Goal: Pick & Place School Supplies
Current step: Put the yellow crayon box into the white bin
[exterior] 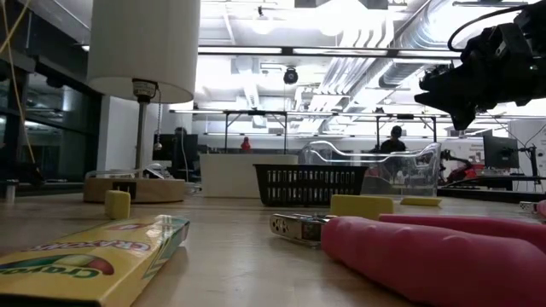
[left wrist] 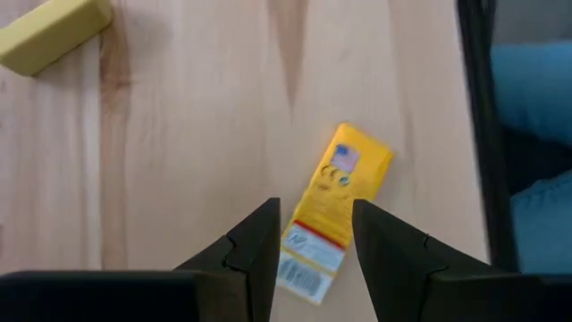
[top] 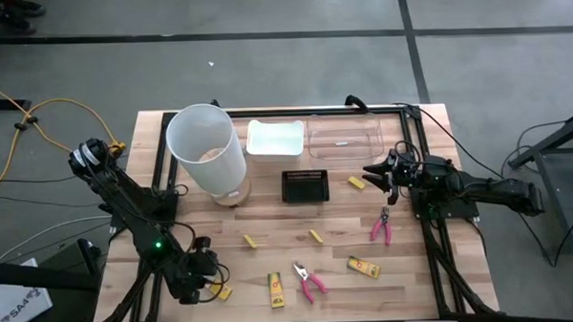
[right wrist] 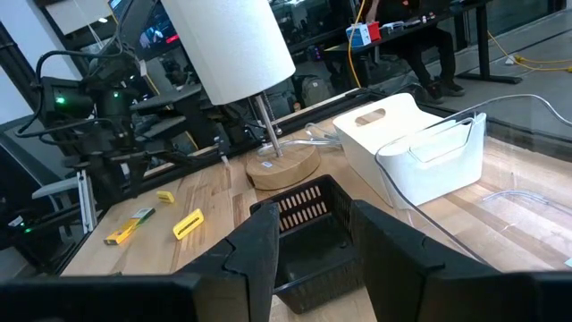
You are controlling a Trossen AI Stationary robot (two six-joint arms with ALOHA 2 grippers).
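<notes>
- I have the left gripper (left wrist: 311,240) low over the near left corner of the table (top: 300,275), pointing down at a yellow crayon packet (left wrist: 332,207).
- Its fingers (left wrist: 255,255) are parted, nothing held; in the left wrist view the packet's barcode end lies in the gap between the tips and the rest runs out ahead of them at a slant. I take it I am lined up for a pinch across the narrow width, though I can't tell whether the tips reach the wood.
- A plain yellow block (left wrist: 54,34) lies well ahead of those fingers and off to one side, apart from the packet.
- The right gripper (top: 381,177) hangs above the far right of the table, clear of the surface in the low view. Its fingers are parted and hold nothing; the small black basket (right wrist: 308,234) sits straight ahead of the tips, just beyond them.
- Beyond the basket: a white bin (right wrist: 411,148), a clear tub (top: 345,138), and a tall white cylinder (top: 206,149) on a wooden base.
- Still loose: two pink-handled pliers (top: 309,281), (top: 382,225), another crayon packet (top: 364,266), a third (top: 275,289), and small yellow blocks (top: 316,236).
- Judgement: sorting is barely begun; every item I can see lies on the wood.
</notes>
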